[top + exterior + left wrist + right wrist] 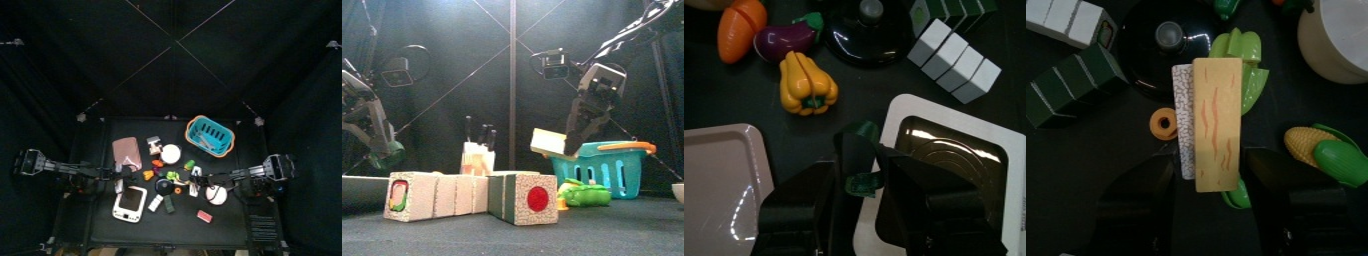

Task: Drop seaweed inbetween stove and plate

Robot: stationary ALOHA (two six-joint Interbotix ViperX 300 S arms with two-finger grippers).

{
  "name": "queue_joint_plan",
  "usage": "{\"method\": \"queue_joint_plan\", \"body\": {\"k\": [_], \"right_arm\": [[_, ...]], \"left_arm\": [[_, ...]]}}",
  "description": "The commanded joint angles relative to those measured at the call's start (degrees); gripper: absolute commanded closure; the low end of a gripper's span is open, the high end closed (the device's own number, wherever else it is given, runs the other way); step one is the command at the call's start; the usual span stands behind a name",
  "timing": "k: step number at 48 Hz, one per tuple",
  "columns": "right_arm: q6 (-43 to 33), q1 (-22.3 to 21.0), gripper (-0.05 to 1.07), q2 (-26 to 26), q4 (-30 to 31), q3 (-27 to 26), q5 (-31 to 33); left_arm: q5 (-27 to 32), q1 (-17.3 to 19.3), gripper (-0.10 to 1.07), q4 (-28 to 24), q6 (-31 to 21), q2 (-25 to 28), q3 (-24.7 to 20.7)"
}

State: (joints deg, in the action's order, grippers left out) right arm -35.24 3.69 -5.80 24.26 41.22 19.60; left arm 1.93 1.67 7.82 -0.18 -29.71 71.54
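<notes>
The seaweed (859,150), a small dark green piece, is held up above the narrow gap between the white stove (985,140) and the pink slab (718,190), on the left side of the surface (724,100). The left gripper (863,172) holds it with jaws closed, one to each side of the piece.

Beyond the stove's far corner is a black lid (871,30) with a grey knob, so whatever may be under it doesn't show. Just beside the lid lie a yellow pepper (807,82), a purple eggplant (780,42) and an orange carrot (740,28). Sushi blocks (958,55), white with dark green wrapping, lie near the stove's far edge.

To the right, a blue basket (616,165) with an orange rim stands toward the back; its contents cannot be made out. The right gripper (1213,165) hangs near the basket with its jaws closed on a tan block (1213,110). Under that block lie a green pod (1240,50), an orange ring (1162,123) and a corn cob (1313,145), with a white bowl (1340,40) nearby.
</notes>
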Motion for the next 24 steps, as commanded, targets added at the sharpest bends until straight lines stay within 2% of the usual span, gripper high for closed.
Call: {"method": "queue_joint_plan", "body": {"k": [1, 9, 24], "right_arm": [[0.18, -0.09, 0.33, -0.79, 0.0, -0.97, -0.35], [0.18, -0.09, 0.33, -0.44, 0.0, -0.88, -0.35], [0.26, -0.35, 0.33, -0.26, 0.18, -1.05, -0.35]], "left_arm": [[-0.26, 1.76, 0.22, 0.0, -0.09, 0.18, -0.62], [-0.97, 3.52, 0.19, 0.09, -0.09, 0.88, -0.62], [-2.55, 3.6, 0.11, 0.0, -0.09, 5.63, -1.32]]}}
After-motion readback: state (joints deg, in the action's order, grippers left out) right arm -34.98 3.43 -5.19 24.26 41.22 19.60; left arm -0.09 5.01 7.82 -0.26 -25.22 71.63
